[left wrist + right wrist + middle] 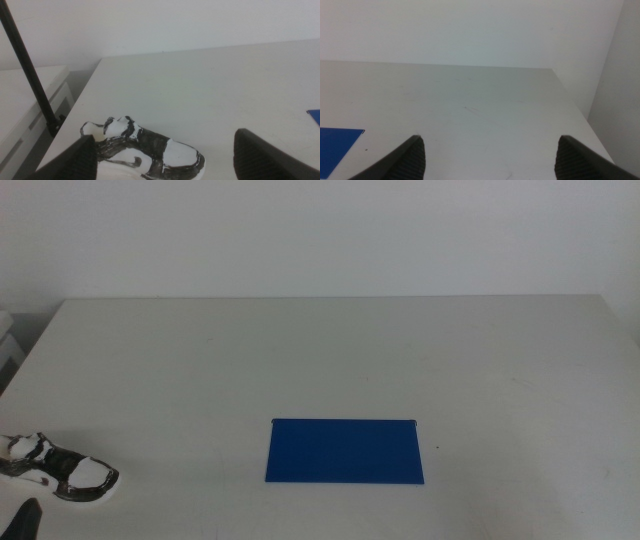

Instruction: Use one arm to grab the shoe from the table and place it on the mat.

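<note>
Off-white desk (330,350) filling most of the middle view, plain wall behind. Blue mat (345,450) lying flat toward the near-centre of the desk, long side running left to right, nothing on it. White and black shoe (58,467) resting on its sole at the near left corner of the desk, well apart from the mat, toe pointing toward the mat side, heel cut off by the picture's left edge. Left claw (162,157) raised well above the desk, on the near side of the shoe, released, jaws spread wide with the shoe lying between and beyond them in the left wrist view; not touching the shoe so far as can be seen, though the near jaw overlaps the heel in the picture. Only a dark tip of that claw showing at the bottom left edge of the middle view. A sliver of the mat's blue corner visible at the far edge of the left wrist view. Thin black pole (27,70) standing off the desk's left side beside a white cabinet (25,100). Right claw (490,155) also released, jaws wide apart, hovering over bare desk at the right side, mat corner in sight, holding nothing.
</note>
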Tool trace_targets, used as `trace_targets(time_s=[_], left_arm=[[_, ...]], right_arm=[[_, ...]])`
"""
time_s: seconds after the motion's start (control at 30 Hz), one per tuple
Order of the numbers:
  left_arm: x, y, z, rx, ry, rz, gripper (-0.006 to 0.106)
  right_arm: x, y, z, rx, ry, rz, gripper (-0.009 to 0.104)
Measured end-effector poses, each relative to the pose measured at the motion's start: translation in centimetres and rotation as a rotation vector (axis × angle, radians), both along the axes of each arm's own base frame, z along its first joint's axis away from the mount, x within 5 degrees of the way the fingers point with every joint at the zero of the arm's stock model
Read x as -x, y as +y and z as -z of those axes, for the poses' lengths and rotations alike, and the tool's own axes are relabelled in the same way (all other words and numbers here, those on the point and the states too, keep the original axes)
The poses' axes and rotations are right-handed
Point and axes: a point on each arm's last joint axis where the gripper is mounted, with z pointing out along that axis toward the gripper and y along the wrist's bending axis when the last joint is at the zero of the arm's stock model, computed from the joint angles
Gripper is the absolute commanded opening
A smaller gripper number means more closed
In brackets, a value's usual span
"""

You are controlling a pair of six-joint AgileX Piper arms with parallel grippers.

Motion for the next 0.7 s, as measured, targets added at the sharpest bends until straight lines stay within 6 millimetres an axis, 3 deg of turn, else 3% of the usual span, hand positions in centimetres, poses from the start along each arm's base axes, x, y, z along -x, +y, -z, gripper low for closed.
trace_targets(time_s=[0.13,0.27,0.7], left_arm=[[-0.1,0.0,-0.2,0.000,0.006,0.000,0.094],[-0.5,0.0,-2.0,0.000,0.015,0.000,0.094],[-5.1,0.1,-11.2,0.005,0.075,-0.002,0.093]], right_arm=[[0.0,0.0,0.0,0.000,0.000,0.000,0.066],[0.0,0.0,0.0,0.000,0.000,0.000,0.066],[0.0,0.0,0.0,0.000,0.000,0.000,0.066]])
